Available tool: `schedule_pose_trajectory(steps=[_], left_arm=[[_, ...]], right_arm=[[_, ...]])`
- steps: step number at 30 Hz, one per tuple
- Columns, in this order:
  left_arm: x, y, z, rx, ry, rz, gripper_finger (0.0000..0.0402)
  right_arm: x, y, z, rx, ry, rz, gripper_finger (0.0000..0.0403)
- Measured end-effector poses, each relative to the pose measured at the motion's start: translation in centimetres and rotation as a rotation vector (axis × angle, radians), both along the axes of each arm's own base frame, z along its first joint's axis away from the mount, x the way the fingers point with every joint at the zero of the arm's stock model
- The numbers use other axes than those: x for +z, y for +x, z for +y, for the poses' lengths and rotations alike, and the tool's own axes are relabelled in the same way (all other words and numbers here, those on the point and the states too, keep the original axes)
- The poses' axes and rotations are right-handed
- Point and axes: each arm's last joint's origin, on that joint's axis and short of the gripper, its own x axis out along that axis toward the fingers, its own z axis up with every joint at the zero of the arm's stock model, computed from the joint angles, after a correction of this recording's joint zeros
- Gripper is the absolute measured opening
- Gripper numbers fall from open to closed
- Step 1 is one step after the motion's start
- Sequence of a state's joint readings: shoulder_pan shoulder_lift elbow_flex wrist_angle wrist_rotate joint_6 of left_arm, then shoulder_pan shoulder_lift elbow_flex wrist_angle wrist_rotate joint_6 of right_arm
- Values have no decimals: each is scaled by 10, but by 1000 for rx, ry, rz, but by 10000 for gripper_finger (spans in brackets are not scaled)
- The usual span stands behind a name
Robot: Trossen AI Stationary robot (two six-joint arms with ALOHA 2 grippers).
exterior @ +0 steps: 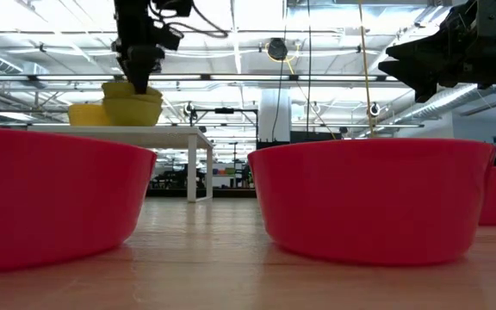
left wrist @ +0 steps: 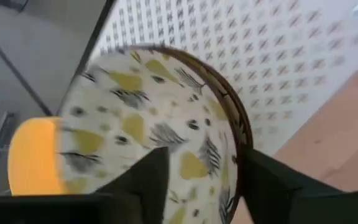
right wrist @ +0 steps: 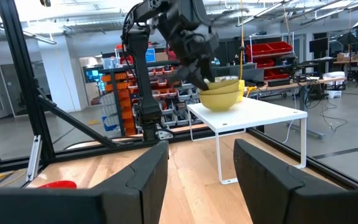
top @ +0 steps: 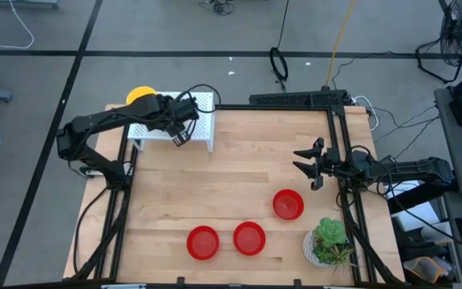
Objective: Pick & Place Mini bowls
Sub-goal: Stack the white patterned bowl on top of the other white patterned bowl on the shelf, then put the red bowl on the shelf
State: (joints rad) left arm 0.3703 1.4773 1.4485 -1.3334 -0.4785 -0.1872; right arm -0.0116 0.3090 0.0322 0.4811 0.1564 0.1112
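The wooden table [top: 239, 172] carries, at its far left corner, a white perforated shelf [top: 203, 120]; the left gripper [top: 169, 110] is over this shelf, its fingers [left wrist: 145, 180] opening at the rim of a white speckled bowl [left wrist: 148, 130]. That bowl sits at the top of a stack on yellow bowls [exterior: 132, 107], as the low and right wrist views show; how many bowls the stack holds cannot be told. A further yellow bowl [top: 140, 95] shows at the shelf's far left edge. Three red bowls [top: 249, 238] rest well apart on the near half of the table, beside a potted plant [top: 328, 243]. The right gripper [top: 310, 166] waits above the right edge, fingers apart and empty. As a judgement, the stacked bowls look already placed, while the red bowls remain to be moved.
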Motion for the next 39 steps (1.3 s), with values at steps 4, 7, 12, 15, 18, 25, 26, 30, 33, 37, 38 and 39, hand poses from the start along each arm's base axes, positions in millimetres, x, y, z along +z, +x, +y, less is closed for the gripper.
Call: schedule_pose_trajectory(steps=[4,7,12,15,18,25,26,30,33,37,38,39], left_arm=[[23,0,-5,-44,52,-61,237],[36,3,-13,-88,100,-82,264],[46,7,-26,-134,208,-69,279],[47,10,-34,-164,233,-67,280],[47,16,-47,-220,209,-102,280],[20,43,-98,-423,61,-271,280],[12,47,-107,-436,39,-306,280],[-17,51,-144,-419,-130,-411,280],[-36,48,-170,-363,-291,-471,280],[-63,41,-201,-313,-422,-528,280],[-70,38,-207,-299,-442,-540,280],[-77,35,-212,-281,-460,-544,280]], right_arm=[[0,0,0,0,0,0,169],[0,0,0,0,0,0,169],[0,0,0,0,0,0,169],[0,0,0,0,0,0,169],[0,0,0,0,0,0,169],[0,0,0,0,0,0,169],[0,0,0,0,0,0,169],[0,0,0,0,0,0,169],[0,0,0,0,0,0,169],[0,0,0,0,0,0,169],[0,0,0,0,0,0,169],[0,0,0,0,0,0,169]])
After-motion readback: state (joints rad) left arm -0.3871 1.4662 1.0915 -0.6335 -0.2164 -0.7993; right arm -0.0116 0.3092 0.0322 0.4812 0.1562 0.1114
